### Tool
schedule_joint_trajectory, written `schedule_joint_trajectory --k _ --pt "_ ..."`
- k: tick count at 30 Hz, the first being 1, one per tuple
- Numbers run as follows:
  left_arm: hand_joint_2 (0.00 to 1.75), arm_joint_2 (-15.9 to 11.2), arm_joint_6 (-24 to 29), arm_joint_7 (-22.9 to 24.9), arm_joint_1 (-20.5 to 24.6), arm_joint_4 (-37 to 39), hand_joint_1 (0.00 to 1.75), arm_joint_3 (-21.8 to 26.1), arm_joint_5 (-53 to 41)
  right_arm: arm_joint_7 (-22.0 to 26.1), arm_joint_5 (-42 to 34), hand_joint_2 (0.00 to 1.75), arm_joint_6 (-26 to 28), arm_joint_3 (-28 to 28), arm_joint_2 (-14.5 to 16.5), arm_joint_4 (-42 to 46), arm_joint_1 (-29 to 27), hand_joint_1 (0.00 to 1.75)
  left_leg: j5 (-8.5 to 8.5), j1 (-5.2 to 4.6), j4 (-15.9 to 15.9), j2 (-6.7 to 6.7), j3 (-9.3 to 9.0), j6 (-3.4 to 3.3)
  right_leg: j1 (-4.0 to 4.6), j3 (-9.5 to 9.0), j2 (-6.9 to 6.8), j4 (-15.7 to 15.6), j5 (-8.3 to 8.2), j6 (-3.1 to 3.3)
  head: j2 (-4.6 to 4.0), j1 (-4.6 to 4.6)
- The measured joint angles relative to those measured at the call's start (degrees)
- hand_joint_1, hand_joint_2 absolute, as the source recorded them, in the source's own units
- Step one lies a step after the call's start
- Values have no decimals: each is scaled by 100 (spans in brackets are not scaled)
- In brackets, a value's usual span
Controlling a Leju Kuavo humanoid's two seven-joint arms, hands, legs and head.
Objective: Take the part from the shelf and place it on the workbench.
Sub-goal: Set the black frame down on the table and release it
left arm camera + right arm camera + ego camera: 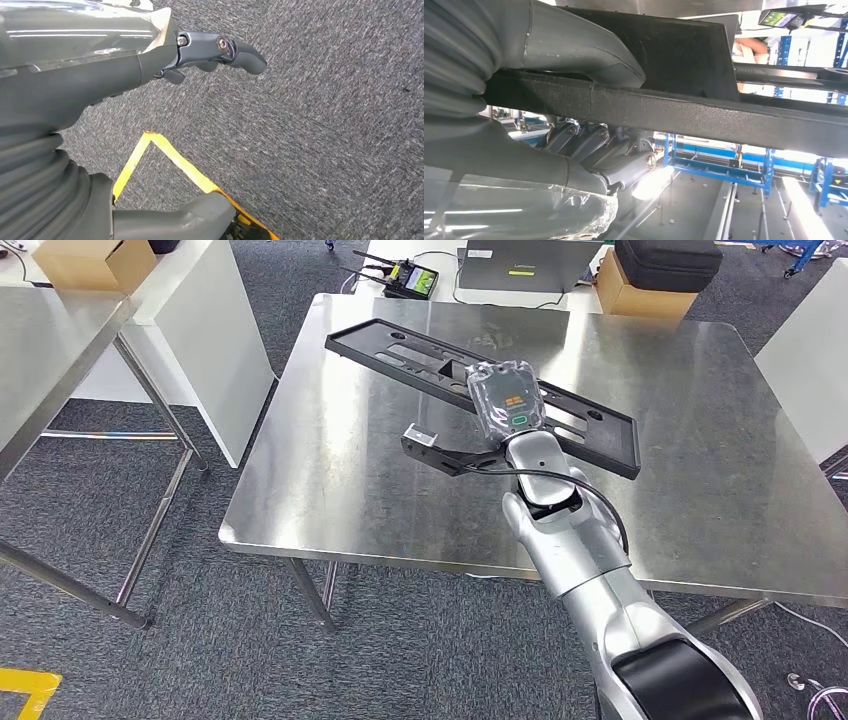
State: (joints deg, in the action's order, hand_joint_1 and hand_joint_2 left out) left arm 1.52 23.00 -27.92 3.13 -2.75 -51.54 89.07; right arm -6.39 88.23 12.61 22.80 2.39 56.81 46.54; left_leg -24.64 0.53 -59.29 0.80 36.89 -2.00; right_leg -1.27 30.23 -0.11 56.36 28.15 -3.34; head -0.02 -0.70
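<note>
Firmly clasped in right robot hand (pixel 508 405): black part (pixel 400 348).

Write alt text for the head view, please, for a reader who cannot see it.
The right robot hand holds a long black plastic part over a steel workbench. Cardboard boxes and a small device with a screen lie on a table behind.

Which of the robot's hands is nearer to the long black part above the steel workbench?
The right. The right hand grips the black part over the workbench. The left hand hangs low over the grey carpet, away from it.
</note>
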Motion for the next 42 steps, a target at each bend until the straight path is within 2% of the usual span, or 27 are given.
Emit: schedule_joint_trajectory --k 10,20,32,42 --pt "175 -10 -111 34 2 0 0 -9 -2 -628 160 175 -373 90 -2 -155 81 175 0 0 0 -3 0 0 0 4 1 0 0 0 0 -1" --pt "175 -44 -167 -22 38 0 0 -255 -1 -420 156 175 -222 -135 65 -867 489 175 0 1 0 -7 1 0 1 5 1 1 0 0 0 1" --pt "175 -45 -157 23 68 -1 0 -274 0 -336 139 175 -190 -151 192 -1119 489 175 0 1 0 -6 4 0 0 8 1 1 0 0 0 1" --pt "175 -45 -65 66 70 -11 0 -269 0 -105 -423 175 387 -649 233 -1463 136 175 0 1 0 -5 5 0 0 10 1 0 0 0 0 0"
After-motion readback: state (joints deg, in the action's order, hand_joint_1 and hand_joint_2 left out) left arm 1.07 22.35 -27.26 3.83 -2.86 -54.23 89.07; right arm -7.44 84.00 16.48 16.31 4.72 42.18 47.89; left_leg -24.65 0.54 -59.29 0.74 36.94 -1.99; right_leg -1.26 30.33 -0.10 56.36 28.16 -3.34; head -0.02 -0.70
